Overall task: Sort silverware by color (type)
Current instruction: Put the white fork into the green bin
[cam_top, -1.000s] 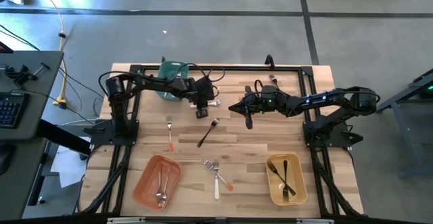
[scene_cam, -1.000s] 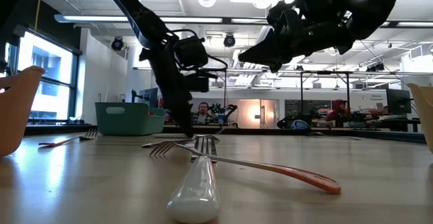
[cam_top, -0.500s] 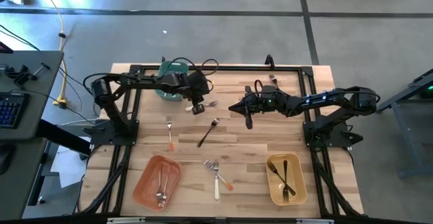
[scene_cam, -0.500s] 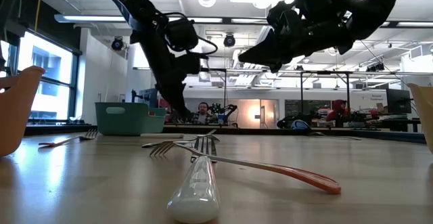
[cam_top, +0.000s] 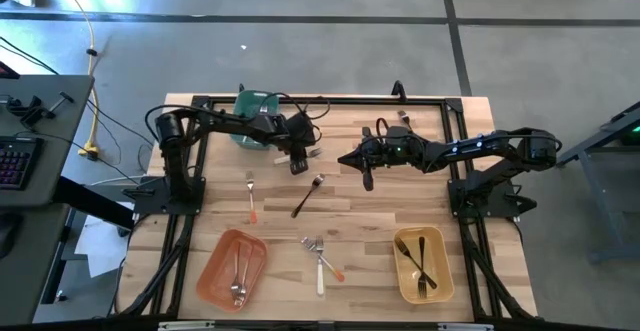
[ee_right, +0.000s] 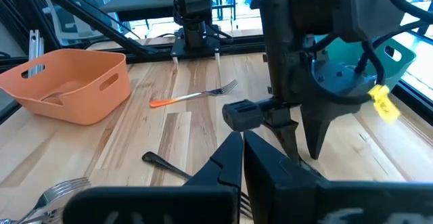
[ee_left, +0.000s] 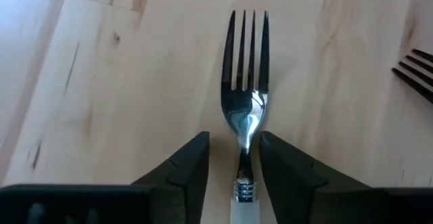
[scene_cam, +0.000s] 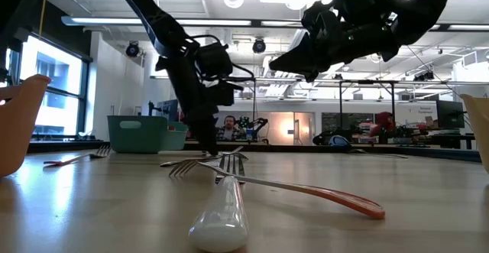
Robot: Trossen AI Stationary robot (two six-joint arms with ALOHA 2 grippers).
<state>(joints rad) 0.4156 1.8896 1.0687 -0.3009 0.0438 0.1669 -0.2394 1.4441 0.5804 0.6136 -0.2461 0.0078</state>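
Worktop of pale wood planks fills the middle of the high view, with three plastic bins on it: an orange one at lower left, a yellow one at lower right, a teal one at upper centre. Loose silverware lies between them.

My left gripper sits just right of the teal bin in the high view, low over a silver fork with a white handle. I judge this fork light, stiff and smooth, so it may slide or pivot under a poor pinch. The narrow neck, where bowl meets handle, looks the best hold: flat sides, near the balance.

In the left wrist view its jaws stand partly open, one on each side of that neck, close but not clamped; nothing is held. A black fork's tines show at right edge.

My right gripper waits above centre, jaws closed, empty.
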